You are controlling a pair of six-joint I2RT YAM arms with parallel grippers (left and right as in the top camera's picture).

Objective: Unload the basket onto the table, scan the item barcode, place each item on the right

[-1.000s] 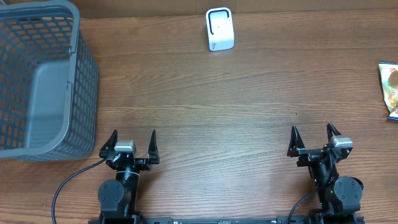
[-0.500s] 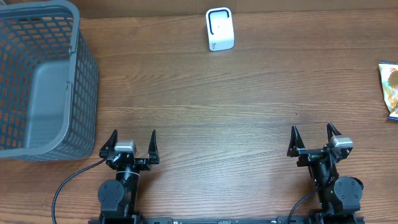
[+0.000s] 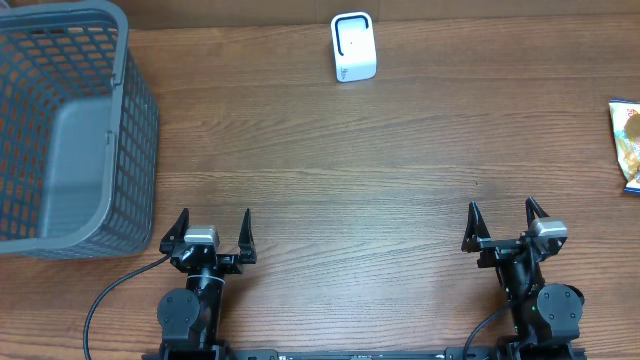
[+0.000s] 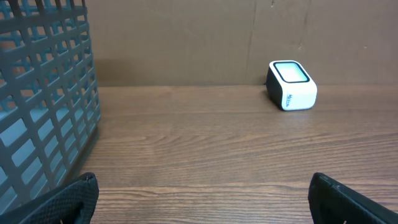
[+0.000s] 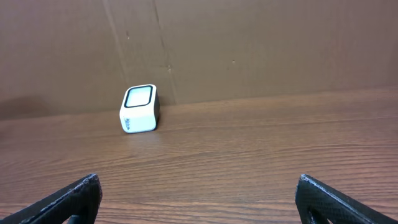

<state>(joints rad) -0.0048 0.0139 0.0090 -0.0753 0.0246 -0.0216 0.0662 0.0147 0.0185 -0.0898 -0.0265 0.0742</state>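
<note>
Two grippers: we are holding both raised near the front edge of the table (image 3: 400,180), well apart from each other.
Left gripper (image 3: 215,216): we are holding its jaws spread wide, with nothing between them.
Right gripper (image 3: 501,210): we are holding these jaws just as wide, gripping nothing.
Item: we are seeing the snack packet (image 3: 627,145) lying flat at the table's right edge, partly cut off by the frame.
Scanner (image 3: 353,47): we are seeing it standing at the far edge, white, well apart from the packet.
Basket (image 3: 122,60): we are seeing it sitting at the far left, grey.

No legible txt; scanner (image 4: 291,87) print too small
</note>
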